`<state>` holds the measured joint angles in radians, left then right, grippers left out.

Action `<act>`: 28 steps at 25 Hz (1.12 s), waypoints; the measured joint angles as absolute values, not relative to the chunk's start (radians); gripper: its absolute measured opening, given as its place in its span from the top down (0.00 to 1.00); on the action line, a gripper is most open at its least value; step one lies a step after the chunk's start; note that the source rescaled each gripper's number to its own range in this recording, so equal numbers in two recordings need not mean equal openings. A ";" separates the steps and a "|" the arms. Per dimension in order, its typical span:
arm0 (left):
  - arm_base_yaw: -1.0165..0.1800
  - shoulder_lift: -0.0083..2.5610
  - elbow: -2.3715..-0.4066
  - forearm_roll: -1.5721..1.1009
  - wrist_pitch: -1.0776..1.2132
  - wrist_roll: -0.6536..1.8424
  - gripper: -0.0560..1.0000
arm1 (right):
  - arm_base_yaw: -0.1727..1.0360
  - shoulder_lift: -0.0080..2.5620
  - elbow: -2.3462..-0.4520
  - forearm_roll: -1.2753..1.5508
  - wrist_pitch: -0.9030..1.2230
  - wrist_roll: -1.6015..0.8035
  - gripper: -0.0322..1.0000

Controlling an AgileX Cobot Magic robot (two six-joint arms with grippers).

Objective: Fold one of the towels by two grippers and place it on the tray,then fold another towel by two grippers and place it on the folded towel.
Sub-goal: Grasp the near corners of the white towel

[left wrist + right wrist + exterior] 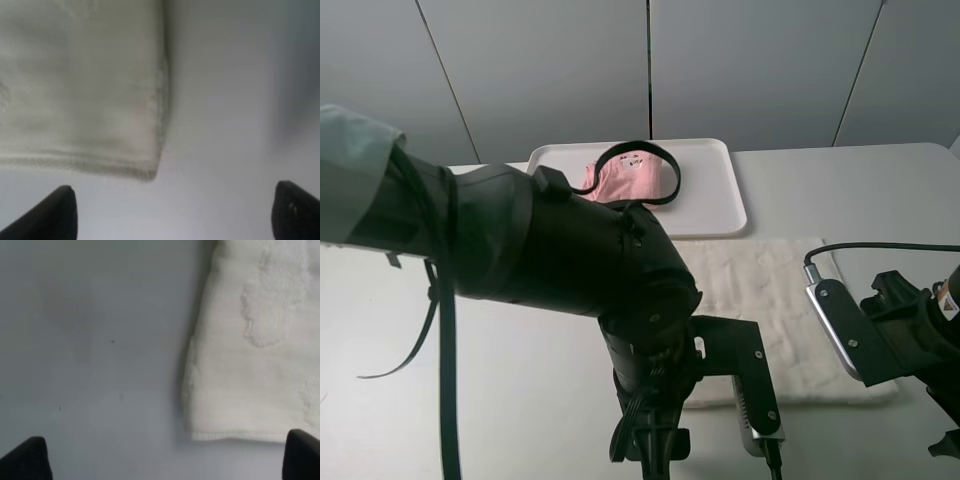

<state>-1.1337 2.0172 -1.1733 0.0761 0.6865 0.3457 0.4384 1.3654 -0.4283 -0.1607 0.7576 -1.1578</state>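
The pink towel (pixel 620 180) lies folded on the white tray (pixel 715 205) at the back, partly hidden by a black cable loop and my left arm. The cream-white towel (pixel 760 290) lies flat on the table in front of the tray. My left gripper (pixel 172 215) hovers open just off a near corner of the cream-white towel (pixel 80 100), holding nothing. My right gripper (pixel 165 460) is also open and empty, with the other near corner of the cream-white towel (pixel 255 350) just ahead of its fingertips (pixel 302 455).
My left arm (pixel 570 250), in its grey sleeve with black cables hanging, fills the middle and left of the exterior high view and hides part of the table. The right arm's wrist (pixel 880 330) is at the right edge. A grey panelled wall stands behind the tray.
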 joint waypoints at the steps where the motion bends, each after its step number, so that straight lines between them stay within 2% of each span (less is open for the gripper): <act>1: -1.134 2.017 -1.174 0.076 0.680 0.346 0.00 | 0.438 1.378 -0.428 -0.162 0.748 -1.160 0.00; 28: -1.170 2.122 -1.261 0.082 0.728 0.346 0.00 | 0.438 1.439 -0.427 -0.173 0.676 -1.159 0.00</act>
